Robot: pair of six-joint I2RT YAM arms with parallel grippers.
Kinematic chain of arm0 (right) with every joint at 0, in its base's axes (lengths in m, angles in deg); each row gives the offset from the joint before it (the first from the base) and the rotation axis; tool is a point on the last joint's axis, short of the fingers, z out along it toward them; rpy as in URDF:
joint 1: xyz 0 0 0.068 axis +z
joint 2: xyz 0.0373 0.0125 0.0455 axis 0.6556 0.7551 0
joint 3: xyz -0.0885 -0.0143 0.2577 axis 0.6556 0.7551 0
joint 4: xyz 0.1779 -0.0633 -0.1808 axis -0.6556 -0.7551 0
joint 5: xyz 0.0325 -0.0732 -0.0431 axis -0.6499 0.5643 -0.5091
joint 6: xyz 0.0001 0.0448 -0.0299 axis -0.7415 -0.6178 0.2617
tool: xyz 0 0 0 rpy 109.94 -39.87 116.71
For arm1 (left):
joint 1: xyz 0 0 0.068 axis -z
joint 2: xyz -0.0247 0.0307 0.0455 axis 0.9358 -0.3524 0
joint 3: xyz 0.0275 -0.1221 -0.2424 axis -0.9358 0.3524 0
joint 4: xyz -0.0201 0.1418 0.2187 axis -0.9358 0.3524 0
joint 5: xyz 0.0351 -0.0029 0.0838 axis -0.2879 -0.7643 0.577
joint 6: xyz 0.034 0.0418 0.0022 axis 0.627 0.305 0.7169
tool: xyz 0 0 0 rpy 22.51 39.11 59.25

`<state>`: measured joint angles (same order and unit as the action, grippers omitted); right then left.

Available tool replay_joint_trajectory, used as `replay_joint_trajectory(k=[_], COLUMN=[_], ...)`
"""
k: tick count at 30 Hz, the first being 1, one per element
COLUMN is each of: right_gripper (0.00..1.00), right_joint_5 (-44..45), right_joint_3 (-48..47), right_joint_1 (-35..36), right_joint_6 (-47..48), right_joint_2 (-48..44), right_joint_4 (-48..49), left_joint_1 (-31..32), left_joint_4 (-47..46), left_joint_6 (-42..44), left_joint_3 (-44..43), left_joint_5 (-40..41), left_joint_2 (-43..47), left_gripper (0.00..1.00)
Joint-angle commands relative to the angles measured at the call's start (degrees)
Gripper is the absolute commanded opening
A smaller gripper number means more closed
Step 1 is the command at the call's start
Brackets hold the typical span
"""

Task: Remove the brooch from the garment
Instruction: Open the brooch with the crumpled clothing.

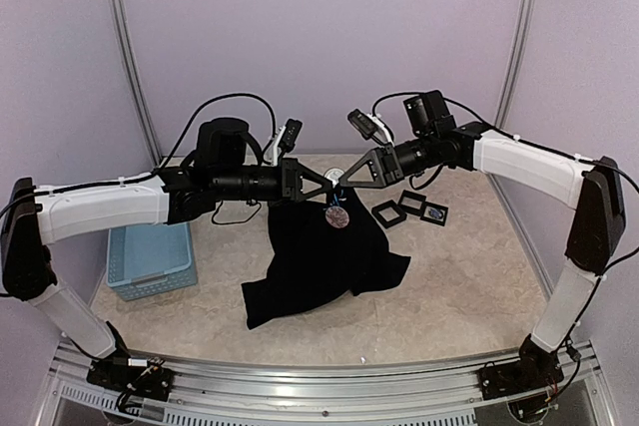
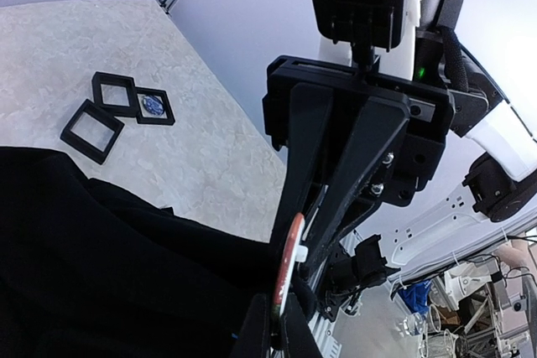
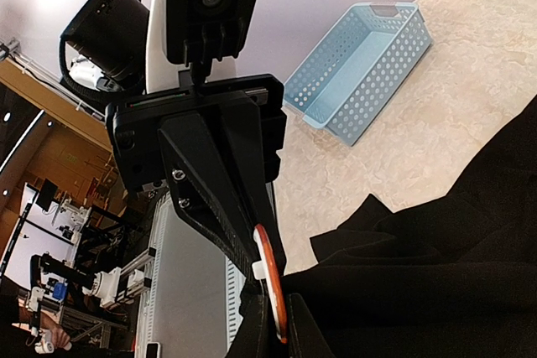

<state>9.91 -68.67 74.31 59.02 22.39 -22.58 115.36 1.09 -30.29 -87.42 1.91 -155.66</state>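
**Brooch removal, at the pinch: garment raised, brooch not yet free.**
A light-blue perforated plastic basket [image 1: 150, 256] sits at the left of the worktop [image 1: 449, 286]. The left jaws are clenched on the neck of the large black cloth garment [image 1: 319, 266], holding it up with its hem on the worktop. The small round red-rimmed brooch [image 1: 336, 214] stands upright at the fingertips. The right jaws are drawn nearly together at it, but a true hold cannot be told. The next move likely calls for easing the pin out while the cloth stays taut.
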Motion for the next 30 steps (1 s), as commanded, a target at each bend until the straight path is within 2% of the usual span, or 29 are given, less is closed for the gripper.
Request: replay_joint_trajectory(k=[1,8,12,15,23,30], right_gripper=[0.09,0.14,0.28,0.34,0.33,0.23], right_joint_5=[3.1,1.5,-1.3,-2.6,-3.7,-3.4], right_joint_3=[-1.4,0.0,2.0,3.2,4.1,4.1], right_joint_1=[0.7,0.7,0.7,0.7,0.7,0.7], right_joint_6=[1.3,0.4,-1.5,-3.2,-6.7,-7.7], right_joint_2=[2.4,0.5,-1.1,-2.0,-1.9,-1.6], right_joint_4=[-3.3,0.1,4.3,7.4,11.4,12.2], left_joint_1=[0.3,-0.5,-1.4,-1.7,-1.6,-1.3], left_joint_4=[-2.4,-3.7,-4.6,-5.6,-6.5,-6.8], left_joint_6=[0.6,-1.4,-2.8,-3.5,-3.2,-3.0], left_joint_3=[-3.5,-1.3,-0.1,0.7,0.7,0.6], left_joint_5=[-2.1,-1.5,-2.4,-2.9,-4.6,-4.8], left_joint_2=[-0.8,-0.4,-0.2,-0.1,-0.1,-0.2], left_gripper=[0.00,0.00,0.00,0.00,0.00,0.00])
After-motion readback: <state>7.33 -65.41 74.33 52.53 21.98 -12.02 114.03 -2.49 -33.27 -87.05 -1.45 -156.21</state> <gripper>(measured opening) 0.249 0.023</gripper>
